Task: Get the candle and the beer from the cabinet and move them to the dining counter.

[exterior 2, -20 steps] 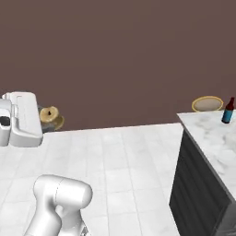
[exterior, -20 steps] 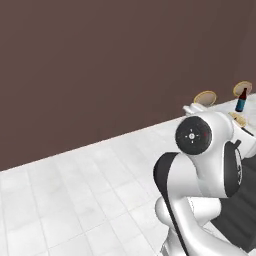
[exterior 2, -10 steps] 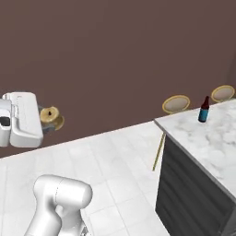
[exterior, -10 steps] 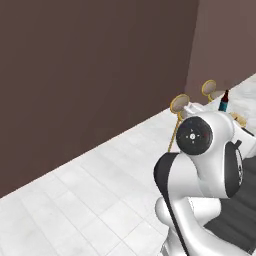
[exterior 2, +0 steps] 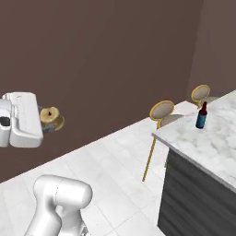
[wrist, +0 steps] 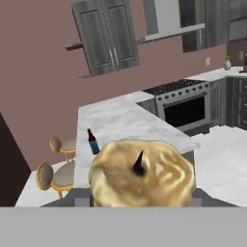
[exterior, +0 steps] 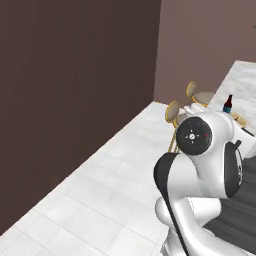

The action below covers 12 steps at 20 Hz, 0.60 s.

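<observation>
Swinging with the base, both base views have shifted over the last second: the dining counter and its bottle now sit nearer and more central in the right base view, a move of the cameras and not of the things.

Between the 2 fingers of the two-finger gripper (exterior 2: 51, 119) sits the stubby pale-yellow wax candle (wrist: 142, 174), its short dark wick pointing up in the hand view; the jaws pinch it from both sides, part-way closed around its round body. In the right base view the candle (exterior 2: 50, 117) rides at the end of the white hand, at the far left, high above the pale tiled floor (exterior 2: 110, 170) and well apart from the counter.

Farther out, the small dark brown glass beer bottle with red cap (exterior 2: 201, 115) stands upright on the long white-grey marble dining counter (exterior 2: 193, 143), near its far edge. 2 round yellow-legged stools (exterior 2: 161, 111) stand just beside the counter's far side. In the hand view the dark charcoal wall cabinet with silver bar handles (wrist: 106, 36) hangs with its doors closed, far behind the counter.

Judged from this, half the job is done: the beer is delivered, and the candle is in transit. What remains is to carry the candle over the marble top and set it down.
</observation>
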Motion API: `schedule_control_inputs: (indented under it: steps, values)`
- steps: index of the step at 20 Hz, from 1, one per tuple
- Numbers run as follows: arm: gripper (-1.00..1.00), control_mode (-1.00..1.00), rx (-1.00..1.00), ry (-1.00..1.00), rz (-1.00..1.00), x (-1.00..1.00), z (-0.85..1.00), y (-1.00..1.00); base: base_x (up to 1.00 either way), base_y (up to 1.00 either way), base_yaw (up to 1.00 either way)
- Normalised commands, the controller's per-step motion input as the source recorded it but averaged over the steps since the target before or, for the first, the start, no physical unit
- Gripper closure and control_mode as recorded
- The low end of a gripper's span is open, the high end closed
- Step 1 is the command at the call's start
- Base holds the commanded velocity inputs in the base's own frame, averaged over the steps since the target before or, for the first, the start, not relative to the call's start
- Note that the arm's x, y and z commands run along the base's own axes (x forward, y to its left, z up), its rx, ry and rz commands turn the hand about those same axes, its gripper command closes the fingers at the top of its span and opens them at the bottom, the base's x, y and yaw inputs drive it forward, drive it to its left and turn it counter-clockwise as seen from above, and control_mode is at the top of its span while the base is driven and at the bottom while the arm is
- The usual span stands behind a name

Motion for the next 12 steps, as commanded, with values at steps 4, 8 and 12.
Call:
schedule_control_inputs:
  steps: [4, 8, 12]
  values:
    - [1.0, 1.0, 0.0, 0.0, 0.0, 0.0, 0.0, 0.0, 0.63, 0.75, -0.44]
    - [1.0, 1.0, 0.0, 0.0, 0.0, 0.0, 0.0, 0.0, 0.63, 0.74, -0.43]
    - [1.0, 1.0, 0.0, 0.0, 0.0, 0.0, 0.0, 0.0, 0.64, 0.71, -0.42]
